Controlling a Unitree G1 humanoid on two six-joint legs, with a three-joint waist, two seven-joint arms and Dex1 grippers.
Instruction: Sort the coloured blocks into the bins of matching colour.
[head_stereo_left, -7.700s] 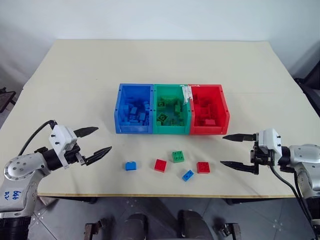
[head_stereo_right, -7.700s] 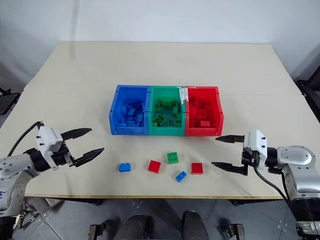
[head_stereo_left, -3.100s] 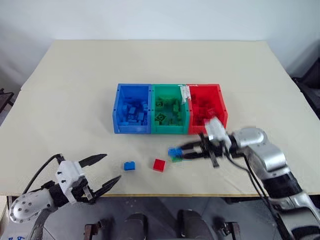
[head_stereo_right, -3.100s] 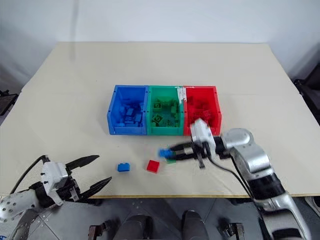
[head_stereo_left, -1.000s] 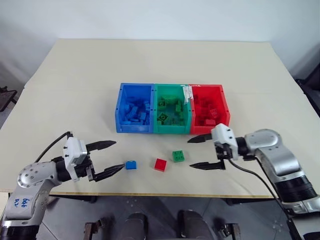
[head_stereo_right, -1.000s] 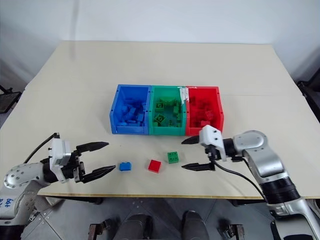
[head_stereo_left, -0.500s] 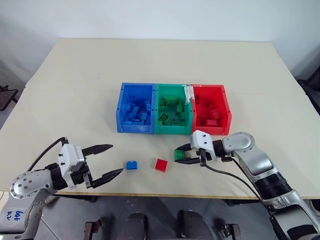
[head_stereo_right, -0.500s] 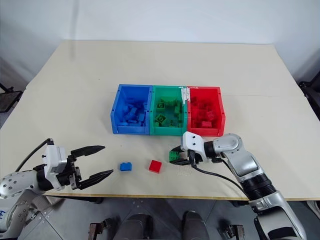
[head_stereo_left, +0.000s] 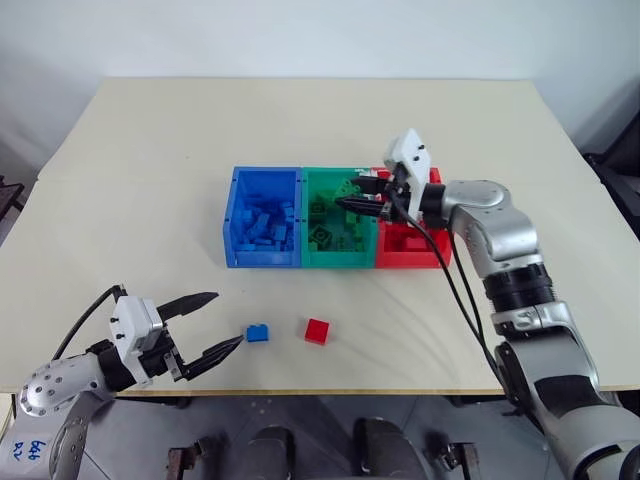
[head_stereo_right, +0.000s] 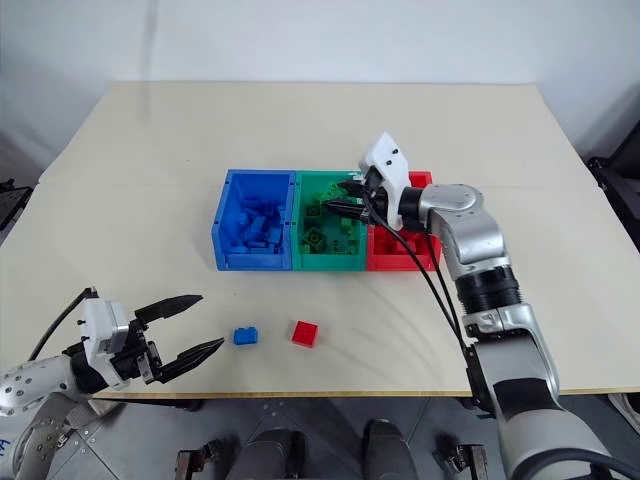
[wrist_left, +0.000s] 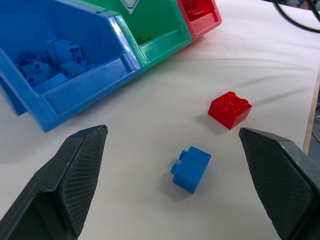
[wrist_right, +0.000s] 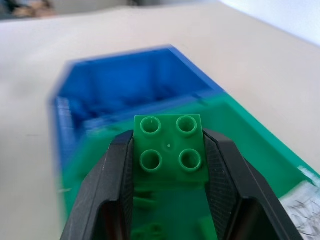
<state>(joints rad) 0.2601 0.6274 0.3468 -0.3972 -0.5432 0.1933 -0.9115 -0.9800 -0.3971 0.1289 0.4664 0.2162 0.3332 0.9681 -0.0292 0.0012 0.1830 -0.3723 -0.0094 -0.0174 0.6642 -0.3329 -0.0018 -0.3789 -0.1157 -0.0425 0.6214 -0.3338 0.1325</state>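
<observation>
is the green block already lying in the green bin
No, the green block is clamped between the fingers of the right claw, held above the green bin.

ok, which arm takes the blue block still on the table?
Left, probably. Its open left pincer already frames the blue block, close ahead. The right pincer is shut on the green block over the green bin.
</observation>
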